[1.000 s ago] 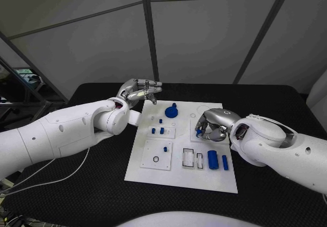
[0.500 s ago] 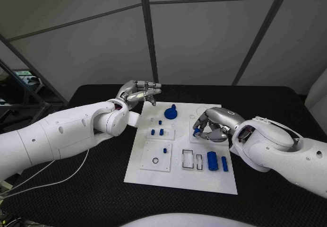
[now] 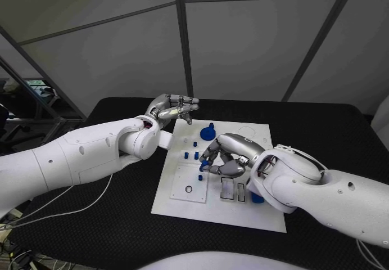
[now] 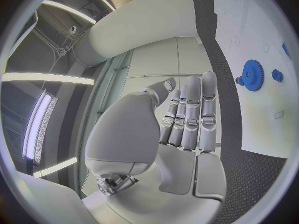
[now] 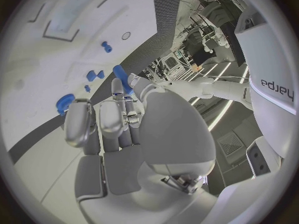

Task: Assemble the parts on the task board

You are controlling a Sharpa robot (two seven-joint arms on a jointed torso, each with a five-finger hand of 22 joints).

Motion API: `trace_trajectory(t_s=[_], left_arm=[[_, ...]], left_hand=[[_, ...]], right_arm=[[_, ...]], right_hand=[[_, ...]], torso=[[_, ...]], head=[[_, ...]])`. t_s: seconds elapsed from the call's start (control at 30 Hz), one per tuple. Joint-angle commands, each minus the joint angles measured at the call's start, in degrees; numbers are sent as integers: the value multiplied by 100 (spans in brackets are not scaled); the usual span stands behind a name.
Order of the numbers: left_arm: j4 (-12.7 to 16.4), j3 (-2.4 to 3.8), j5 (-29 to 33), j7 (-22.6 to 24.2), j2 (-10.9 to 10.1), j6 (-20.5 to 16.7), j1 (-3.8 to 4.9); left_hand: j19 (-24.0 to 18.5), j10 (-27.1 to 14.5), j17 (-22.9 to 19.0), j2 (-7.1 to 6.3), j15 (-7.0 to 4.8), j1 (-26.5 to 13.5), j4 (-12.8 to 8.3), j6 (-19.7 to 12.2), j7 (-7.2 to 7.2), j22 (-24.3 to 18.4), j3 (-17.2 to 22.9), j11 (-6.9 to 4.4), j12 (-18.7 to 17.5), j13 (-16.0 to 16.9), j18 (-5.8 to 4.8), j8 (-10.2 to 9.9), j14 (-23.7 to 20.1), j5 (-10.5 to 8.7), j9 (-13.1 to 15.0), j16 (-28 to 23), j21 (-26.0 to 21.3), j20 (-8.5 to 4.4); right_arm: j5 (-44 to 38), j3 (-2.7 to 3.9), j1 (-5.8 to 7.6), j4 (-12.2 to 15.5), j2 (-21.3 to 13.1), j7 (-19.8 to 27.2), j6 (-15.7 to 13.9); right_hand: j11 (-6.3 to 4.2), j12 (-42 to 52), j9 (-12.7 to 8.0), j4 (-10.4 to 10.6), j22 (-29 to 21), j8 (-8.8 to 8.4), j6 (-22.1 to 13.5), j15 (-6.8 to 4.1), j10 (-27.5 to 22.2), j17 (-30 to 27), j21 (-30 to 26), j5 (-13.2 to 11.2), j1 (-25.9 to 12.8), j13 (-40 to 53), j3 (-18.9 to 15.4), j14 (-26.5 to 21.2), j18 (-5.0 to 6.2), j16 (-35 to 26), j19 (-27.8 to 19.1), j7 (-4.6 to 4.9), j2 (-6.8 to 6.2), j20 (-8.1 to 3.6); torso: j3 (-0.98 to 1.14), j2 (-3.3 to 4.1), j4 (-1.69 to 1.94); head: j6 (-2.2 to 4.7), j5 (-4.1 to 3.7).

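Grey wall panels stand behind the black table [image 3: 121,236], and I see the white task board [image 3: 223,216] lying in its middle with dark table free on all sides of it.

My left hand [image 3: 172,107] hangs above the table just beyond the board's far left corner. Its fingers are stretched out and close together, and in the left wrist view they lie straight side by side with nothing in them. Just beside this hand, on the board, stands the round blue gear [image 4: 253,74], with a small blue part [image 4: 277,75] next to it.

My right hand [image 3: 225,154] is over the middle of the board. It pinches a blue peg [image 5: 122,78] between thumb and fingertip, and the peg's end [image 3: 204,166] shows below the fingers, near the small blue pegs [image 3: 191,154] that stand in the board. I cannot tell whether the peg touches the board. Beside the hand, toward me, are two rectangular slots [image 3: 233,189]. A blue cylinder [image 3: 256,198] lies partly hidden under the right forearm.

The near edge of the board is open, with bare white surface on its left.
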Motion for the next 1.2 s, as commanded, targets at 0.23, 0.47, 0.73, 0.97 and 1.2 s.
trace_trajectory(t_s=[0.23, 0.47, 0.73, 0.97, 1.2], left_arm=[[-6, 3, 10, 0, 59, 84, 12], [-6, 2, 10, -4, 68, 86, 12], [-8, 2, 10, -8, 87, 94, 13], [-11, 2, 10, -10, 96, 96, 13], [-11, 2, 10, -14, 102, 96, 13]], left_hand=[[-39, -48, -14, 71, 3, 8, 9, -17, 0, -7, -36, 9, 31, -10, -59, -20, -59, 9, -2, -8, -37, -12], [-39, -48, -14, 71, 3, 8, 9, -17, 0, -7, -36, 9, 31, -10, -59, -20, -59, 9, -2, -8, -37, -12], [-39, -48, -14, 71, 3, 8, 9, -17, 0, -7, -36, 9, 31, -10, -59, -20, -59, 9, -2, -8, -37, -12], [-39, -48, -14, 71, 3, 8, 9, -17, 0, -7, -36, 9, 31, -10, -59, -20, -59, 9, -2, -8, -37, -12], [-39, -48, -14, 71, 3, 8, 9, -17, 0, -7, -36, 9, 31, -10, -59, -20, -59, 9, -2, -8, -37, -12]], right_arm=[[130, -189, -107, -198, 418, 474, 35], [15, -265, -157, -386, 575, 505, 85], [-202, -313, -185, -568, 696, 442, 252], [-315, -371, -191, -655, 752, 385, 442], [-394, -398, -193, -710, 778, 329, 536]], right_hand=[[28, -48, 139, -1, 5, 2, 54, -9, -7, -4, 16, 50, 43, 9, 15, 71, -76, 43, 25, -52, 29, 0], [32, -57, 140, -8, 4, -2, 48, -7, -14, -6, 16, 58, 51, 9, 15, 70, -76, 44, 24, -47, 28, 1], [34, -65, 141, -15, 8, -5, 44, -5, -18, -5, 18, 66, 59, 9, 16, 70, -76, 46, 26, -45, 27, 2], [38, -72, 142, -19, 8, -8, 39, -3, -20, -1, 18, 75, 60, 10, 14, 70, -76, 50, 25, -40, 25, 4], [38, -74, 143, -22, 10, -9, 39, -2, -19, 2, 20, 81, 63, 11, 14, 70, -77, 53, 27, -39, 25, 4]], torso=[[1, 5, -18], [6, 4, -14], [5, -1, -16], [5, 0, -16], [5, 0, -18]], head=[[-54, 98], [-96, 138], [-135, 177], [-168, 207], [-185, 220]])
